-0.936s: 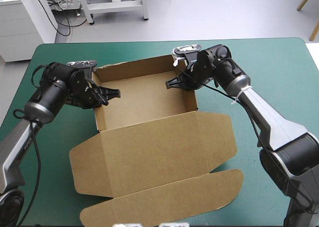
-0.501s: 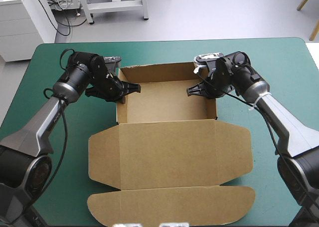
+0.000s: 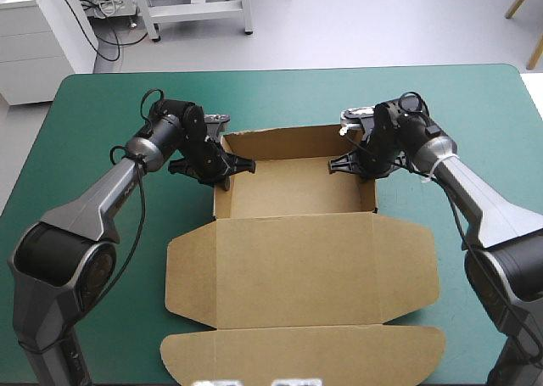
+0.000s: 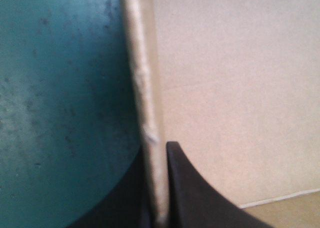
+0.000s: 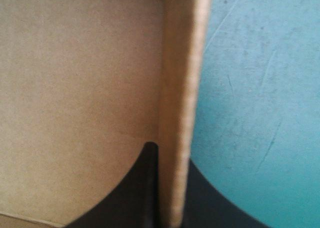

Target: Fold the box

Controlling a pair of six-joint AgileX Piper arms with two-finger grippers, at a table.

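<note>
The brown box (image 3: 293, 187) stands as an open tray near the table's middle, its lid (image 3: 301, 271) lying flat toward the near edge. My left gripper (image 3: 227, 166) is shut on the tray's left wall; in the left wrist view that wall (image 4: 145, 112) runs straight between the black fingers (image 4: 185, 188). On the opposite side my right gripper (image 3: 355, 160) is shut on the right wall, whose edge (image 5: 180, 102) passes between its fingers (image 5: 145, 188) in the right wrist view.
Teal-green cover (image 3: 93, 114) lies bare to the left, right and beyond the box. The lid's rounded flap (image 3: 297, 356) reaches close to the table's near edge.
Both grippers have carried the box to the right and turned it square to the table. The left arm has stretched farther in; the holds on both walls are unchanged.
</note>
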